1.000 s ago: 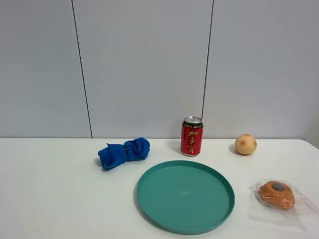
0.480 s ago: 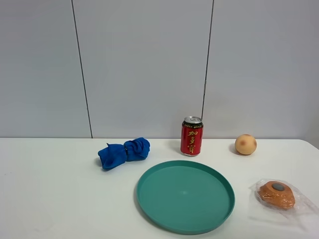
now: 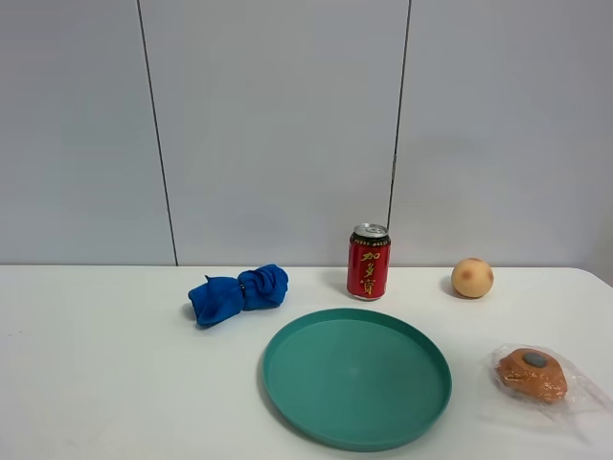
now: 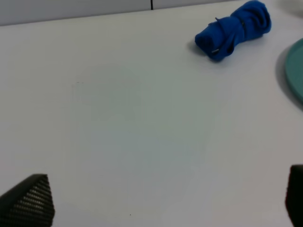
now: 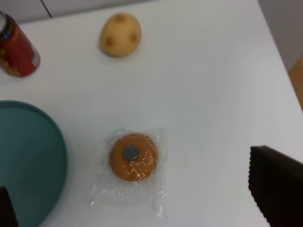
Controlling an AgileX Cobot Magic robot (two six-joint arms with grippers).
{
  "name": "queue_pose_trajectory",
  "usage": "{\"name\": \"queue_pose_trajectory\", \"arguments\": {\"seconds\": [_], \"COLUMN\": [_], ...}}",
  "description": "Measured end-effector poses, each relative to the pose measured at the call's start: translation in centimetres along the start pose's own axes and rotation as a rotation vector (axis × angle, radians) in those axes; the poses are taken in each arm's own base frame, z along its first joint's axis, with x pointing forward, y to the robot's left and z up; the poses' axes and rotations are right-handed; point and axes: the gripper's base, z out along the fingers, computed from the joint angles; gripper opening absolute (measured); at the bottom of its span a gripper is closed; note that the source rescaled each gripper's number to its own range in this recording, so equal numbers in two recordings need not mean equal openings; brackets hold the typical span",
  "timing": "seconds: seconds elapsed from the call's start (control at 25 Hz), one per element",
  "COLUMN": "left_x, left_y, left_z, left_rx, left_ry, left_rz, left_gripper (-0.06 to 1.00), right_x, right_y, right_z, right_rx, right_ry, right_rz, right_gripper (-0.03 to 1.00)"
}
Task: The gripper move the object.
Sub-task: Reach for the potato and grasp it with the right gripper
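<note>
The object, a small tan-yellow ball with reddish blotches (image 3: 472, 278), rests on the white table at the back right, to the right of the red can (image 3: 369, 263). It also shows in the right wrist view (image 5: 120, 34). Neither gripper appears in the exterior high view. My right gripper (image 5: 142, 201) is open and empty, its dark fingers (image 5: 277, 187) wide apart above the table, well short of the ball. My left gripper (image 4: 161, 201) is open and empty, its fingers (image 4: 28, 201) over bare table on the left side.
A teal plate (image 3: 356, 377) lies at the front centre. A rolled blue cloth (image 3: 238, 293) lies left of the can. An orange plastic-wrapped pastry (image 3: 533, 375) lies at the front right, near the table's right edge (image 5: 279, 71). A grey wall stands behind.
</note>
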Motion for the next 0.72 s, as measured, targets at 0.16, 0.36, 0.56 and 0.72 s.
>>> {"name": "queue_pose_trajectory", "arguments": {"seconds": [0.16,0.36,0.56,0.72], "left_x": [0.0,0.0,0.0,0.0], "left_y": [0.0,0.0,0.0,0.0], "left_z": [0.0,0.0,0.0,0.0], "left_rx": [0.000,0.000,0.000,0.000], "left_ry": [0.000,0.000,0.000,0.000], "left_rz": [0.000,0.000,0.000,0.000], "left_gripper": [1.00,1.00,1.00,1.00], "right_x": [-1.6,-2.5,-3.3,-5.0], "right_y": [-0.7,-1.1,-1.2,-1.3], "right_z": [4.3,9.4,14.3,17.9], "right_rx": [0.062,0.079,0.073,0.071], "right_ry": [0.019,0.014,-0.001,0.009], "right_rz": [-0.039,-0.017,-0.007,-0.010], "right_gripper": [1.00,1.00,0.97,0.97]}}
